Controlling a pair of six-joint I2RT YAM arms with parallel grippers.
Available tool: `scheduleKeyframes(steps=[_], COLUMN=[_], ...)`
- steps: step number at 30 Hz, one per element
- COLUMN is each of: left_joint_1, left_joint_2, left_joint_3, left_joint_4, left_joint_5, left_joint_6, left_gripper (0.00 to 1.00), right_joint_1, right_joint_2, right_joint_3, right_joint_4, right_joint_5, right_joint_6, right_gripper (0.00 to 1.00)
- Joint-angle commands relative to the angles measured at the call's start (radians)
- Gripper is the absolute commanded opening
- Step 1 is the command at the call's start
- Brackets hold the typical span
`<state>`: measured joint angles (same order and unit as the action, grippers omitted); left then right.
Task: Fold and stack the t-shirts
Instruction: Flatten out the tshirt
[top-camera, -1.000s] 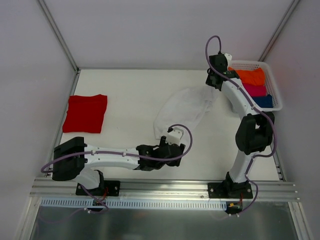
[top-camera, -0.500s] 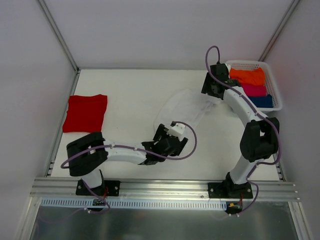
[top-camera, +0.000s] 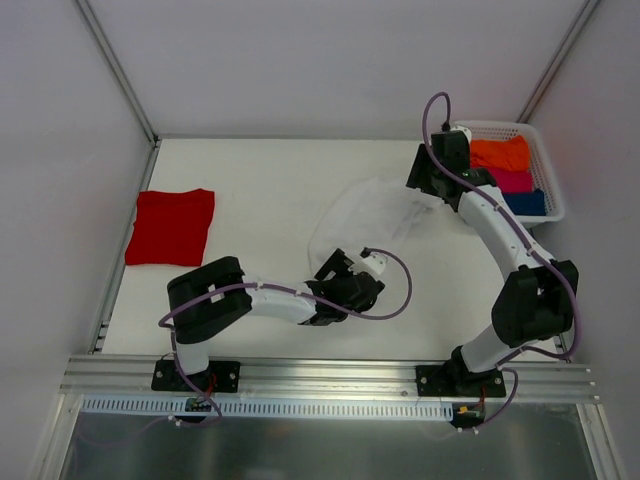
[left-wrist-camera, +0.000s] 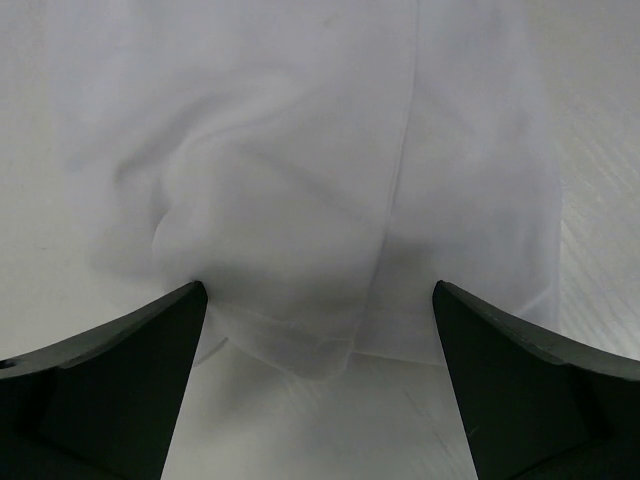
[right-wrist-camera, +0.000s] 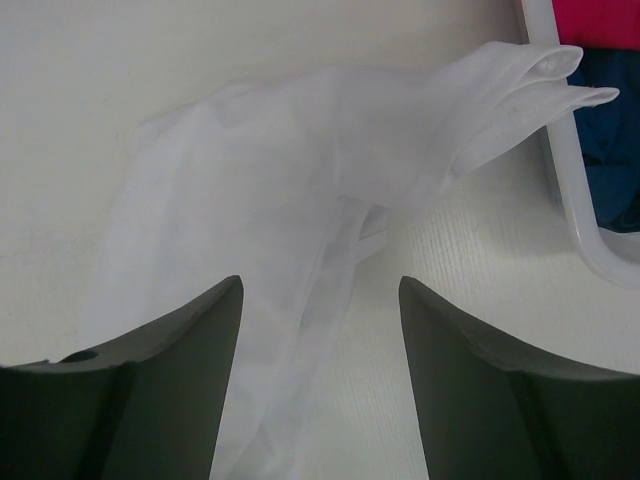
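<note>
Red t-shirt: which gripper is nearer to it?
Left. The left gripper is at the white t-shirt's near edge, right of the red t-shirt; the right gripper is farther right, beside the basket.

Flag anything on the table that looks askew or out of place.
The white t-shirt lies rumpled and diagonal mid-table, one end twisted into a bunch near the basket, so it is not spread flat for folding. The red t-shirt sits neatly folded at the left edge. Nothing looks spilled or damaged.

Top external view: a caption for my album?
Left claw and right claw, both open, at a rumpled white t-shirt; folded red t-shirt far left, basket far right.
</note>
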<state>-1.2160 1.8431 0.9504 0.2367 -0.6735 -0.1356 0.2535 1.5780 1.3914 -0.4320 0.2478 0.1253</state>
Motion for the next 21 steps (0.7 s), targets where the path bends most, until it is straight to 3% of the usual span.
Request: scheduleKeyframes(steps=[1, 5, 9, 13, 21], left_joint_1=[0.001, -0.004, -0.004, -0.004, -0.005], left_joint_2=[-0.042, -0.067, -0.053, -0.024, -0.027], left_joint_3=[0.056, 0.07, 0.08, 0.099, 0.116], left_joint_4=[-0.132, -0.189, -0.203, -0.224, -0.286], left_joint_5=[-0.086, -0.162, -0.196, -0.175, -0.094], left_joint_6=[0.013, -0.004, -0.022, -0.033, -0.104], left_gripper=[0.99, 0.98, 0.7, 0.56, 0.59], right_joint_1=[0.012, 0.027, 0.038, 0.052, 0.059], right_joint_2=[-0.042, -0.03, -0.01, 0.0, 0.011], right_joint_3=[-0.017, -0.026, -0.037, -0.046, -0.032], right_joint_4=[0.027, 0.027, 0.03, 0.038, 0.029], right_joint_5=[-0.021, 0.002, -0.004, 0.005, 0.008], right_joint_6=[-0.009, -0.024, -0.024, -0.03, -0.035], right_gripper=[0.67, 0.68, 0.68, 0.68, 0.68])
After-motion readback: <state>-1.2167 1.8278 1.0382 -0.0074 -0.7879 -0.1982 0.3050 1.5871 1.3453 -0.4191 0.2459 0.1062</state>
